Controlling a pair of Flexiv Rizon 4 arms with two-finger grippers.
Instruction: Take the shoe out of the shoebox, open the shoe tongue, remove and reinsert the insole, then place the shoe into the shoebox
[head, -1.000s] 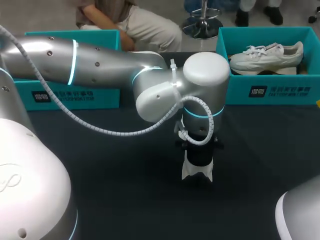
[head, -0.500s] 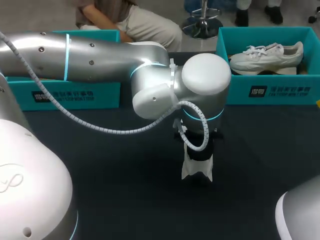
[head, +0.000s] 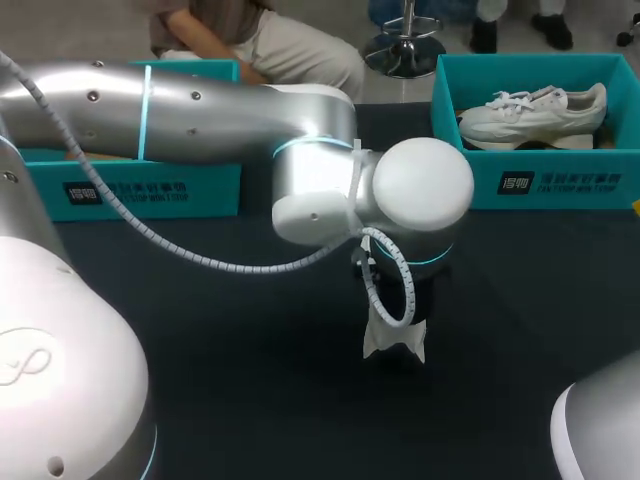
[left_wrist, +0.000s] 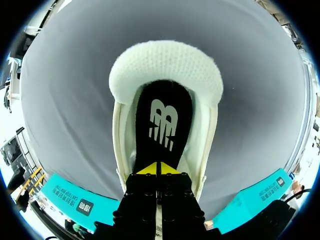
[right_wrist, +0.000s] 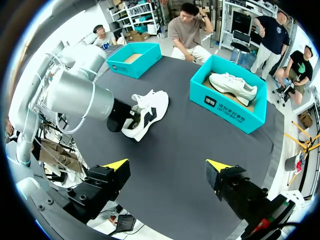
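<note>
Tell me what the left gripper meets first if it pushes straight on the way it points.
The black insole inside the white shoe: the left gripper points into the shoe's opening, tips together over it. Whether they already touch it is unclear.

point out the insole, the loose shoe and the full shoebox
insole (left_wrist: 162, 125), left wrist view, its black middle
loose shoe (right_wrist: 159, 102), right wrist view, its white upper
full shoebox (head: 560, 183), head view, its front wall

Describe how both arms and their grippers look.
Left arm: silver-grey rounded shells, glowing cyan rings at the joints, and a white spiral cable zip-tied alongside. Right arm: same pale shell. Left gripper and right gripper: black blocky fingers, yellow tips.
</note>
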